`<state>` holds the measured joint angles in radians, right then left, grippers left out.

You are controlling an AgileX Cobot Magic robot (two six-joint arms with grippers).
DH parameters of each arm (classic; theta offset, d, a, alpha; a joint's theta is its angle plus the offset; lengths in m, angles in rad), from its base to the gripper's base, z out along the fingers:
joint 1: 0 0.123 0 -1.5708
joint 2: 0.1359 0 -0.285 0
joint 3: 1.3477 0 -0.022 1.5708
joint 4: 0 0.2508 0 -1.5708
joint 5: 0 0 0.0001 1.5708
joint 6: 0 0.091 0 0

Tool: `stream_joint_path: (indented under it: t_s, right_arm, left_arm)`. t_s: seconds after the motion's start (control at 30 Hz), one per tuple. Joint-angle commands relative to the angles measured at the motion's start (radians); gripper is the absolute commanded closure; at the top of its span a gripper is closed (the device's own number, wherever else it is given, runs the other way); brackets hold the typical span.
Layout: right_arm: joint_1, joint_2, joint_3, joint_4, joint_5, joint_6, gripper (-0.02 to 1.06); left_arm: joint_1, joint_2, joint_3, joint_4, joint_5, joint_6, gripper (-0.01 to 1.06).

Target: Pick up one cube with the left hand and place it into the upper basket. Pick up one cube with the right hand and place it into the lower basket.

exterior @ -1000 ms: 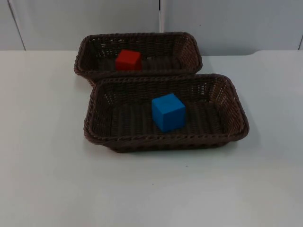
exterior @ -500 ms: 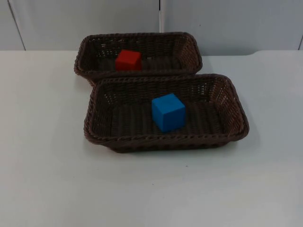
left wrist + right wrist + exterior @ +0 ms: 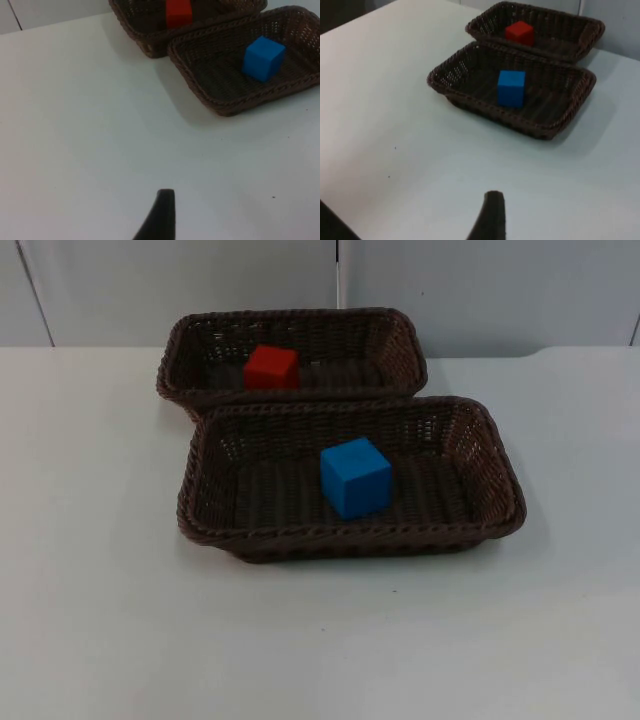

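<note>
Both cubes were in: red cube (image 3: 271,367) in upper basket (image 3: 395,325), blue cube (image 3: 355,476) in lower basket (image 3: 497,480). You held both arms back; can't tell either claw's state.

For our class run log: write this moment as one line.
red cube: in upper basket | blue cube: in lower basket | both arms waiting

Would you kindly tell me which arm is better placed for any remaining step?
Neither: the red cube sits in the upper basket, the blue cube in the lower basket; left gripper and right gripper wait over the table.
</note>
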<state>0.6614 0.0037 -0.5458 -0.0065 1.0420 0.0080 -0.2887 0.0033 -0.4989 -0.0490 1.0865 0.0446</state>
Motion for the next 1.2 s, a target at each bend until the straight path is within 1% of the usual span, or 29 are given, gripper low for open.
stream_joint_path:
  t_s: [0.0,0.07,0.73,0.77,0.8,0.87,0.9,0.93,0.97,1.17]
  right_arm:
    - [0.001,-0.004,0.009,0.007,0.016,0.001,0.33]
    - [0.001,-0.004,0.03,-0.001,0.037,0.001,0.33]
    - [0.001,-0.004,0.032,-0.006,0.037,0.001,0.32]
    - [0.001,-0.004,0.032,-0.006,0.037,0.001,0.3]
    - [0.001,-0.004,0.032,-0.006,0.037,0.001,0.26]
    - [0.001,-0.004,0.032,-0.006,0.037,0.001,0.15]
    - [0.001,-0.004,0.032,-0.006,0.037,0.001,0.07]
    - [0.001,-0.004,0.032,-0.006,0.037,0.001,0.07]
    - [0.001,-0.004,0.032,-0.006,0.037,0.001,0.0]
    - [0.001,-0.004,0.032,-0.007,0.037,0.001,-0.01]
  left_arm:
    - [0.0,-0.003,0.005,0.005,-0.011,-0.009,0.22]
    - [0.0,-0.003,0.005,0.005,-0.011,-0.004,0.22]
    - [0.0,-0.003,0.005,0.005,-0.011,-0.004,0.21]
    - [0.0,-0.003,0.005,0.005,-0.011,-0.004,0.17]
    - [0.0,-0.003,0.005,0.005,-0.011,-0.004,0.12]
    - [0.0,-0.003,0.005,0.005,-0.011,-0.004,-0.01]
    - [0.0,-0.003,0.005,0.005,-0.011,-0.004,0.0]
    - [0.0,-0.003,0.005,0.005,-0.011,-0.004,0.0]
    - [0.0,-0.003,0.005,0.005,-0.011,-0.004,0.0]
    - [0.0,-0.003,0.005,0.005,-0.011,-0.004,0.0]
